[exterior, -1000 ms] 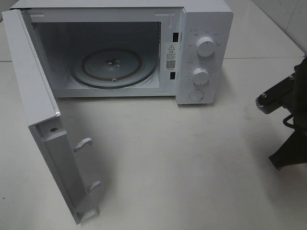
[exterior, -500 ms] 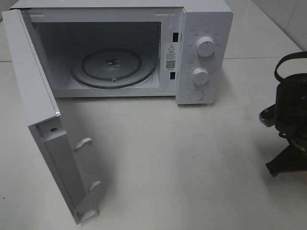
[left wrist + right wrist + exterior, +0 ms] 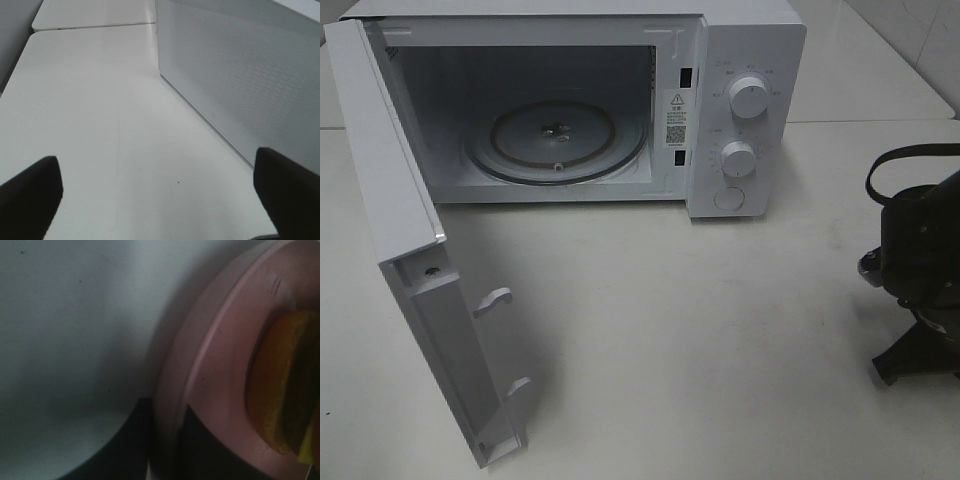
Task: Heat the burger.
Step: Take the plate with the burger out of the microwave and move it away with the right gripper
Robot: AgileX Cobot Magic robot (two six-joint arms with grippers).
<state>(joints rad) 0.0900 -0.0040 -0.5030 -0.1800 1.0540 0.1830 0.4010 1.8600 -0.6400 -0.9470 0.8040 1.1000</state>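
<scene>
While the overhead view shows no food at all, you can see the white microwave oven [image 3: 570, 100] across the upper half of the frame with its hinged white door [image 3: 415, 250] swung wide at the left and the round glass turntable [image 3: 558, 140] bare inside. The black right arm [image 3: 920, 270] sits at the right edge, its claw low near the tabletop.

In the left wrist view, the left gripper [image 3: 160, 195] hangs over the plain white tabletop [image 3: 100, 125] with its two dark fingers [image 3: 30, 195] spread to the lower corners, fully apart and holding nothing; the door's perforated outer face fills the upper right.

In the right wrist view, the right gripper [image 3: 165, 440] has its dark fingers [image 3: 205, 450] at the lower centre nearly together, one on each side of the rim of the round pink plate [image 3: 215, 355], so it appears pinched onto that rim. The golden-brown domed burger [image 3: 280, 390] lies on the plate at the right edge of the frame, only partly in shot.

Treat the burger as soft, light and loosely stacked; its glossy bun would likely slip or crush. The stiff plate rim is your better hold, kept level so nothing slides.
</scene>
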